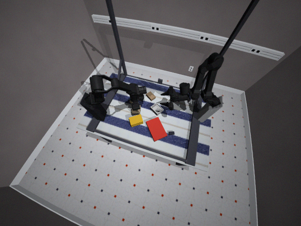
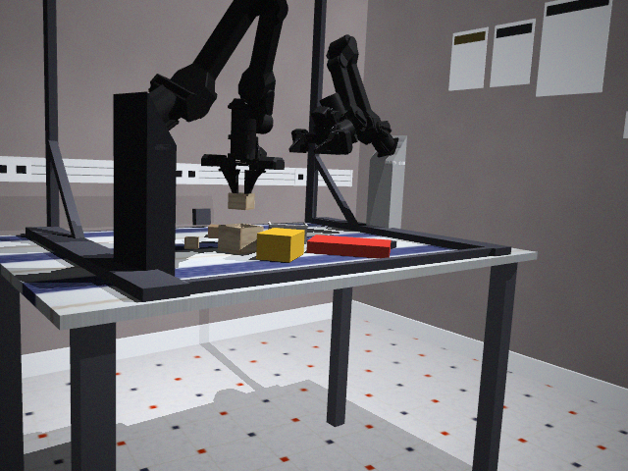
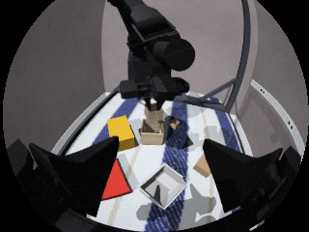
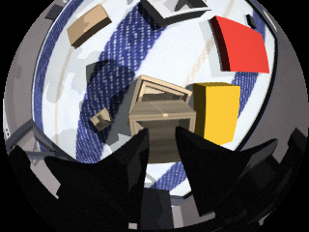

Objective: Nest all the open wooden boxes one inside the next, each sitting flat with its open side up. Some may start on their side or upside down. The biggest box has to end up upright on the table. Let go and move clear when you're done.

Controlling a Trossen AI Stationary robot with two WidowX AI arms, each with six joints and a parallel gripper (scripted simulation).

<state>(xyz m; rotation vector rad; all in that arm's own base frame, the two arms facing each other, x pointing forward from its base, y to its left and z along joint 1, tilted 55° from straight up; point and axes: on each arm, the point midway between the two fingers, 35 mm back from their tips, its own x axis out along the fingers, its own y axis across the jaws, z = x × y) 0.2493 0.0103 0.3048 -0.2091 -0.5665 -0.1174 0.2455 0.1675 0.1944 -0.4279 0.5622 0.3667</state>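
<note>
My right gripper is shut on a small wooden box and holds it in the air. It hangs right above a larger open wooden box that stands on the table. In the right wrist view the small box sits between my fingers, over the larger box. A tiny wooden box lies beside the larger one. A flat tan box lies further back. My left gripper is open and empty, raised above the table near a white open box.
A yellow block sits just in front of the larger box. A red slab lies beside it, with a small dark block at its far end. A dark cube stands at the back edge. Black frame rails ring the table.
</note>
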